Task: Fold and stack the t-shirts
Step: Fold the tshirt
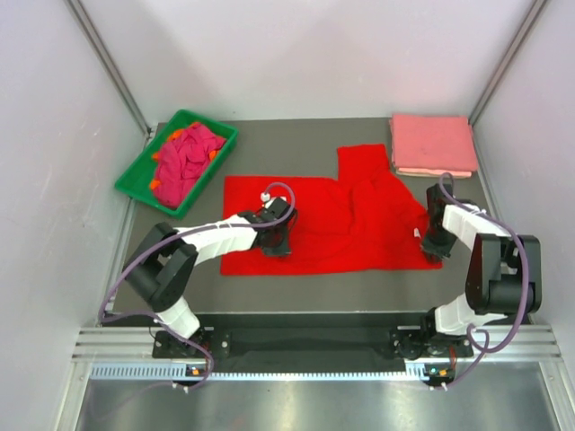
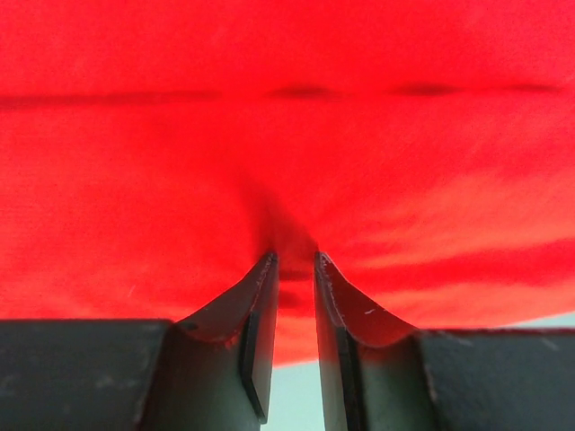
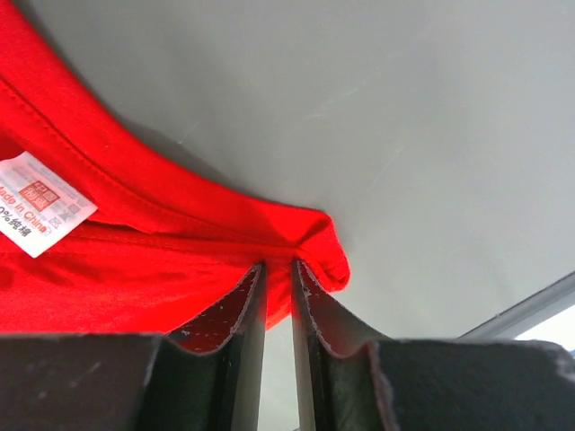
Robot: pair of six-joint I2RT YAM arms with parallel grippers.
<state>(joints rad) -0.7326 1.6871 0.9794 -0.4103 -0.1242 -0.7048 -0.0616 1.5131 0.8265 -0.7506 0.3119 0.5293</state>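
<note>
The red t-shirt [image 1: 350, 224] lies spread flat across the middle of the worktop [image 1: 296, 135], its long side along the near edge. One sleeve points to the far edge, and its right end is rumpled. In the right wrist view its white neck label [image 3: 40, 202] shows just inside the collar seam.

The left gripper [image 1: 277, 241] sits on the left half of the shirt, close to the cloth's near edge. Seen from its wrist, the left gripper [image 2: 294, 257] has its fingers [image 2: 260, 305] drawn close, with only a narrow slot between them. The red cloth puckers into a small ridge right at the tips, so a pinch of it is caught there.

The right gripper [image 1: 434, 246] is at the shirt's right end, near the worktop's right edge. From its wrist, the right gripper [image 3: 278, 263] has its fingers [image 3: 314, 310] nearly together. They are nipped on the folded rim of red fabric beside the collar, and red shows in the slot between them.

A folded pink t-shirt [image 1: 433, 142] lies in the far right corner, touching the red sleeve's side. A green tray [image 1: 149, 149] stands tilted at the far left corner, apart from the red shirt. It holds a crumpled magenta t-shirt [image 1: 187, 157] with bits of orange cloth [image 1: 158, 183] beneath
</note>
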